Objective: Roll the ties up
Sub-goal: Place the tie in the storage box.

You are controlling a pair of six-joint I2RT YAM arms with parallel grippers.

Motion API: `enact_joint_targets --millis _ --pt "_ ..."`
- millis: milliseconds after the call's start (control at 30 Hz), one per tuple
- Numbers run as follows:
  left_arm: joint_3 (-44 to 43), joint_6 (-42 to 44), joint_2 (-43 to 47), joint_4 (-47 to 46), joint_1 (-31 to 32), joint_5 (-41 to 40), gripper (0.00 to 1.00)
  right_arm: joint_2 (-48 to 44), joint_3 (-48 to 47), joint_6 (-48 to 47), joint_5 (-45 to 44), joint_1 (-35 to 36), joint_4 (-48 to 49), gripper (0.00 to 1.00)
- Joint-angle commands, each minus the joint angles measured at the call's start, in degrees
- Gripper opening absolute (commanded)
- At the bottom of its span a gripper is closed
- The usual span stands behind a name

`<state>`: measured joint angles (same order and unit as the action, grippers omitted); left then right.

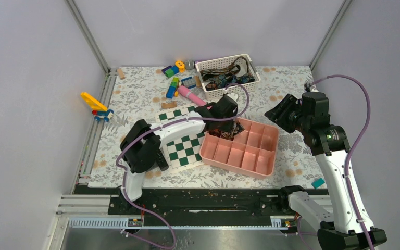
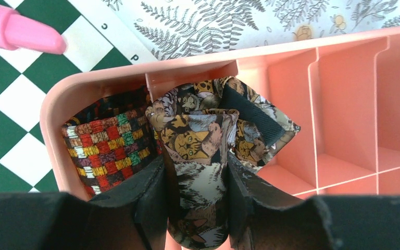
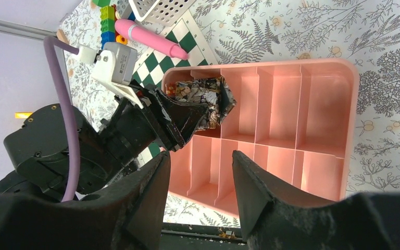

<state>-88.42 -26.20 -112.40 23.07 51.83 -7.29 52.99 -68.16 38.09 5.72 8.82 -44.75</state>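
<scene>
Clamped in left gripper (image 2: pixel 197 177): animal-print tie (image 2: pixel 198 130) — tray wall (image 2: pixel 187 60) just ahead, woven tie (image 2: pixel 109 146) leftward, open cells (image 2: pixel 344 104) rightward; right gripper (image 3: pixel 198 172) parted, holding nothing.

Left arm (image 1: pixel 174 129) reaches forward and right from its base, elbow bent, wrist tipped down. Left pincer (image 2: pixel 195 182) is clamped on a tie (image 2: pixel 190 133), one finger on each side of the fabric. Right arm (image 1: pixel 337 159) rises from its base, upper part leaning left, wrist turned toward the left arm. Right pincer (image 3: pixel 200 159) hangs in the air, jaws apart, nothing between them.
</scene>
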Motion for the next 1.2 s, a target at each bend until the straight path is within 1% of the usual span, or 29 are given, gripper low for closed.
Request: enact_joint_targets --millis 0,267,567,667,800,933,1167 --pt "-2.95 -1.38 -1.06 1.70 1.00 -6.32 0.33 -0.43 0.05 -1.13 1.23 -0.54 0.45 0.55" --pt "-3.57 -1.78 -2.37 2.27 2.10 -8.17 0.32 -0.43 0.33 -1.74 1.40 -0.55 0.44 0.55" --pt "-6.79 -1.70 -4.90 4.24 3.48 -10.17 0.33 -0.38 0.49 -2.39 1.27 -0.68 0.39 0.55" --pt "-7.52 -1.63 -5.67 5.04 3.78 -10.81 0.37 -0.49 0.62 -2.58 1.14 -0.75 0.37 0.55" --pt "-7.74 -1.60 -5.42 5.49 3.82 -11.43 0.48 -0.64 0.66 -2.75 1.05 -0.82 0.39 0.55" --pt "-8.37 -1.42 -5.04 6.04 3.85 -11.65 0.52 -0.78 0.75 -2.89 1.10 -0.91 0.34 0.55" --pt "-10.05 -0.89 -4.35 7.44 3.89 -12.16 0.55 -0.79 0.89 -2.85 0.88 -0.91 0.44 0.55"
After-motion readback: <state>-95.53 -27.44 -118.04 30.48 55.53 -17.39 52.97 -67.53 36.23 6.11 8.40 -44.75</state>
